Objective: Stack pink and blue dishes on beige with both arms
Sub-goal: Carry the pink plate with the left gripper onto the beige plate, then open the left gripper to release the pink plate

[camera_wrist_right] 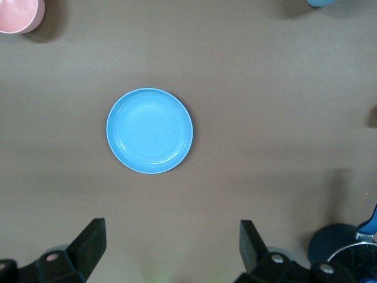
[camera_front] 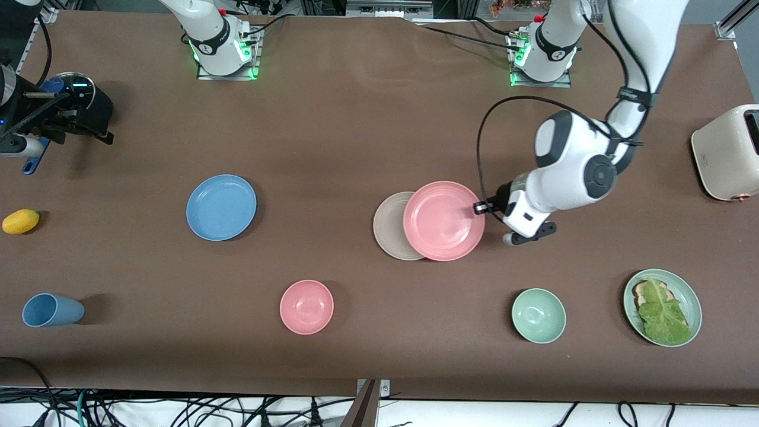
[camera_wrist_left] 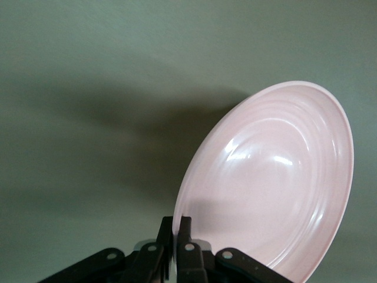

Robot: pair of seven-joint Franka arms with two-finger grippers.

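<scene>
Black and slim, the left gripper [camera_front: 481, 207] is clamped on the rim of the pink plate [camera_front: 443, 220], its fingers [camera_wrist_left: 177, 242] pressed together over the edge nearest the left arm's end of the table. You hold the plate in the air, over the beige plate [camera_front: 391, 226] but offset toward the left arm's end, so that a crescent of beige shows beside it. In the left wrist view the plate stands tilted, edge-on to the gripper.

Step in hand, by judgement: placing the first dish. The next move calls for you to carry the pink plate toward the right arm's end until the two rims line up, level it, lower it and only then release. A release while offset or tilted would likely leave it askew on the raised rim.

Your right gripper [camera_wrist_right: 171, 247] is at the left of the front view; in its own wrist view the jaws stand wide apart and empty, high over the blue plate [camera_front: 221, 207], which lies flat on the table toward the right arm's end, well apart from the beige plate. That arm waits.

Materials and shapes: all three plates are shallow, round and of matching size, seemingly smooth plastic. The pink one is glossy, with faint concentric rings in its well and bright highlights. The blue shows a similar stepped well. The beige looks matt and plain. The table [camera_front: 356, 136] has a brown, even, non-reflective surface.
</scene>
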